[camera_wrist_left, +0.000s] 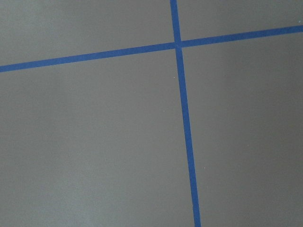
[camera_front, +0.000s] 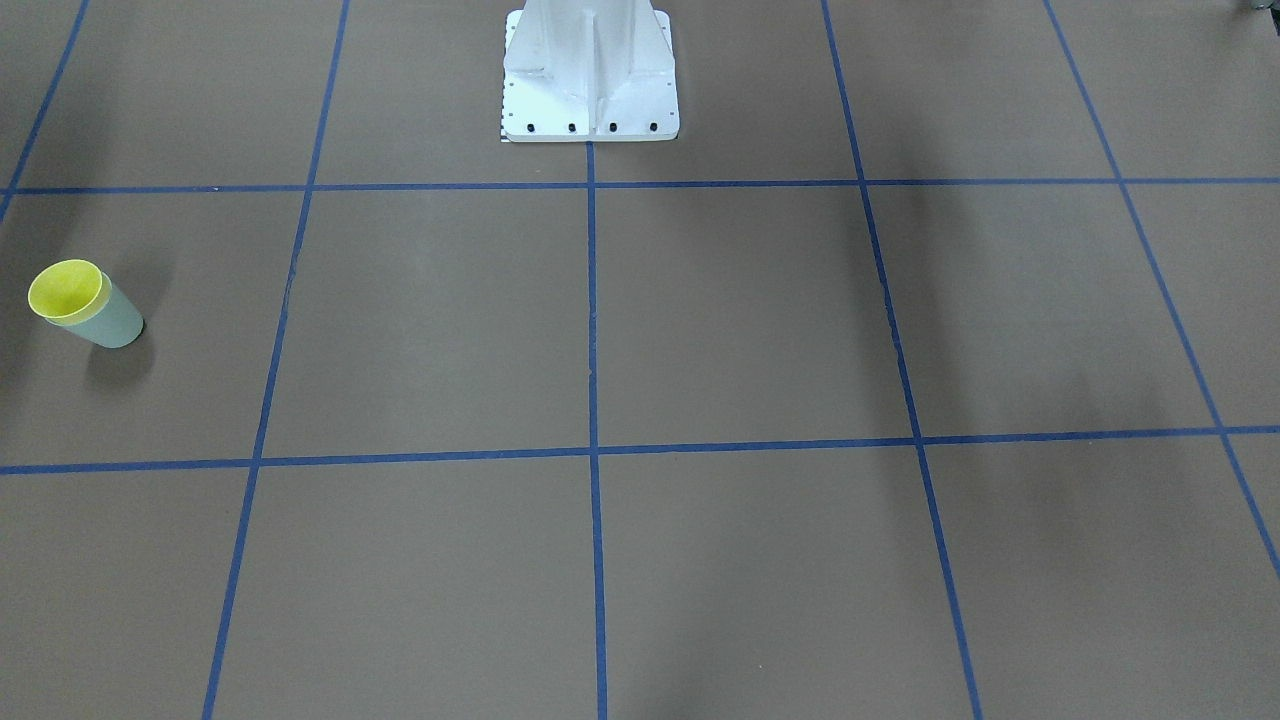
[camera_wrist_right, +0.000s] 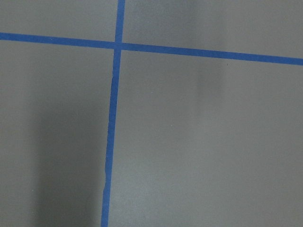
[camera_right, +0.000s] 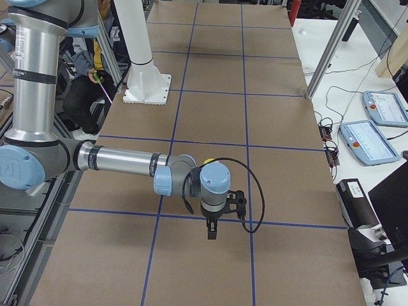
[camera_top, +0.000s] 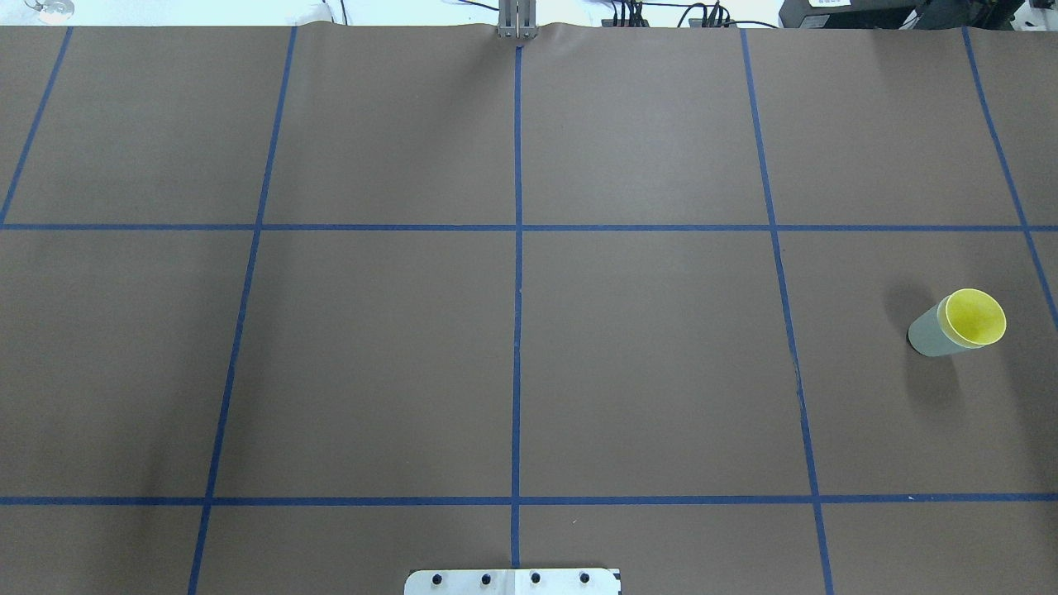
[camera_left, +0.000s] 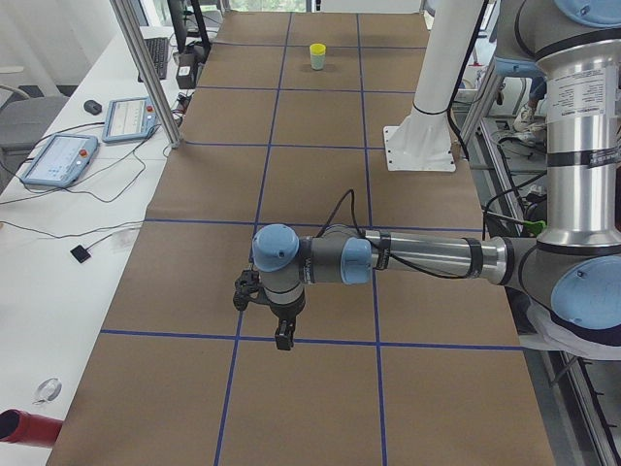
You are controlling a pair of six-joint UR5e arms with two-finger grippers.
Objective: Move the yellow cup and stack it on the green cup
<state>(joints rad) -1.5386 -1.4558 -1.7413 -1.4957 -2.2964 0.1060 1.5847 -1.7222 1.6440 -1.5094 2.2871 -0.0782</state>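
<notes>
The yellow cup sits nested inside the green cup. Only its bright rim and inside show above the pale green wall, and the pair stands upright on the bench. Seen from overhead with the robot's base at 6 o'clock, the stack is at roughly 3 o'clock from the bench's middle, near the right-hand end. It stands inside one square of the blue tape grid and touches none of the lines. A soft shadow falls on the brown cover at the stack's 6 o'clock.

From the right end of the bench, the right arm reaches out level above the cover. Its wrist hides all but a sliver of yellow. The right jaws hang point-down from that wrist, over a tape line, and I cannot tell from this side view whether they are open or closed.

From the opposite end, the left arm stretches out the same way, well apart from the cups, which stand small at the far end. The left jaws also point down near a tape line, and they are open.

Both wrist cameras show only bare brown cover and a crossing of tape. Two tablets lie on a white side table along the bench's 12 o'clock side.
</notes>
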